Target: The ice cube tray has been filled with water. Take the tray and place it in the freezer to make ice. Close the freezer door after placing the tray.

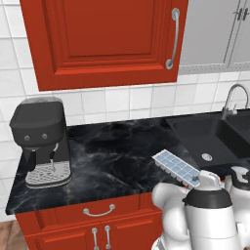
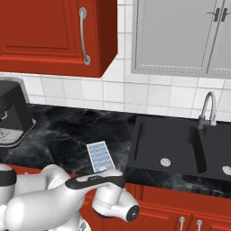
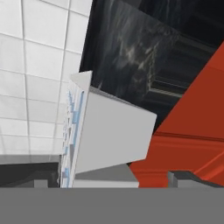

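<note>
The ice cube tray (image 1: 175,167) lies flat on the black marble counter (image 1: 112,156) near its front edge, just left of the sink. Its cells hold pale blue water (image 2: 100,156). My arm's white links cover the tray's near end in both base views. In the hand view the tray (image 3: 109,135) is very close and seen edge-on, with its grey side wall facing me. My gripper (image 3: 109,181) is open, one dark fingertip (image 3: 43,180) on each side of the tray's near end. The right one stands apart from the tray. The freezer and the freezer door are out of view.
A black coffee machine (image 1: 41,141) stands at the counter's left end. A black sink (image 2: 176,144) with a metal tap (image 2: 206,108) lies to the right. Red wall cabinets (image 1: 105,39) hang above, and red drawers and doors (image 1: 97,222) sit below the counter.
</note>
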